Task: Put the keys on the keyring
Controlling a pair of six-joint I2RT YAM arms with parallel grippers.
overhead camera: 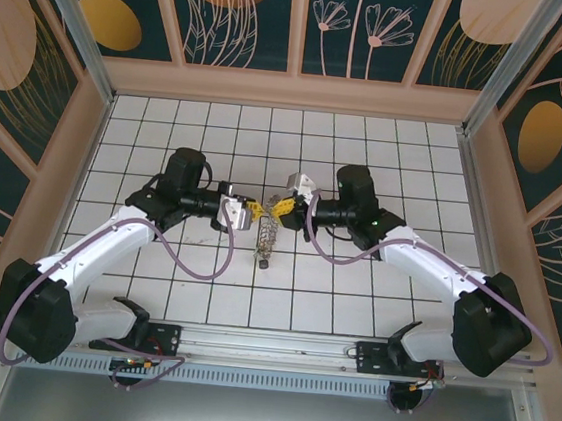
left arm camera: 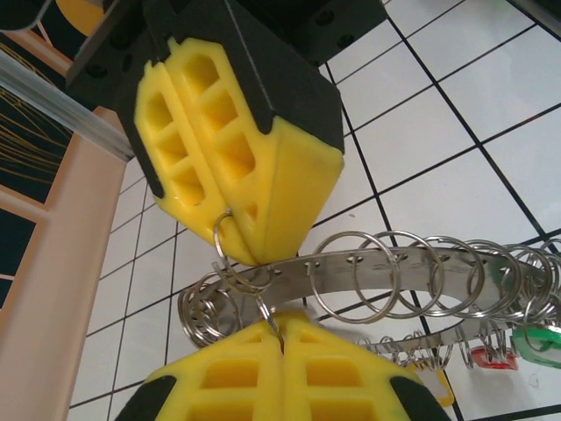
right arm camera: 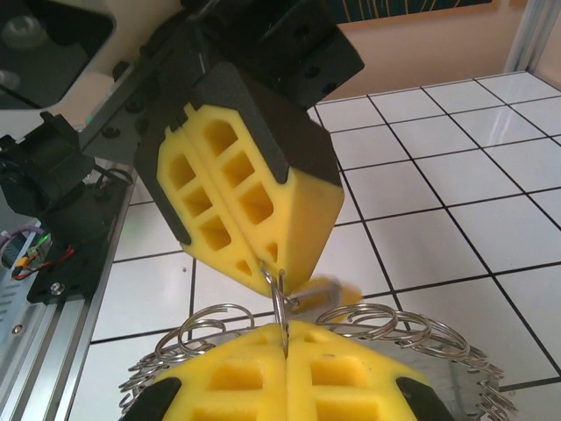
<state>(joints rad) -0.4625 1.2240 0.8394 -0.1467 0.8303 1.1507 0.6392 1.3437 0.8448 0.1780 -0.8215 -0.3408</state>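
Both arms reach in from the left and right sides and meet tip to tip above the middle of the table (overhead camera: 351, 308). The left pincer (overhead camera: 251, 211) is clenched, and so is the right pincer (overhead camera: 283, 209). Each has the thin wire of a small split ring (left arm camera: 267, 307) nipped in the seam between its yellow pads. I cannot tell whether both grip the same loop.

The keyring (left arm camera: 377, 263) is a curved metal band with holes, crowded with such split rings. It hangs directly under the two tips, touching them. From above, its long axis runs from the pincers down toward the near edge of the table. A green-headed key (left arm camera: 539, 338) and a red-headed key (left arm camera: 491, 358) dangle from the band's far end, well apart from the grip.

Neither arm is nearer, since the loop sits right at the shared contact point. The coming move looks like prying or feeding that loop, so it turns on keeping both tips aligned along one line across the band. A slip could let the wire spring free.
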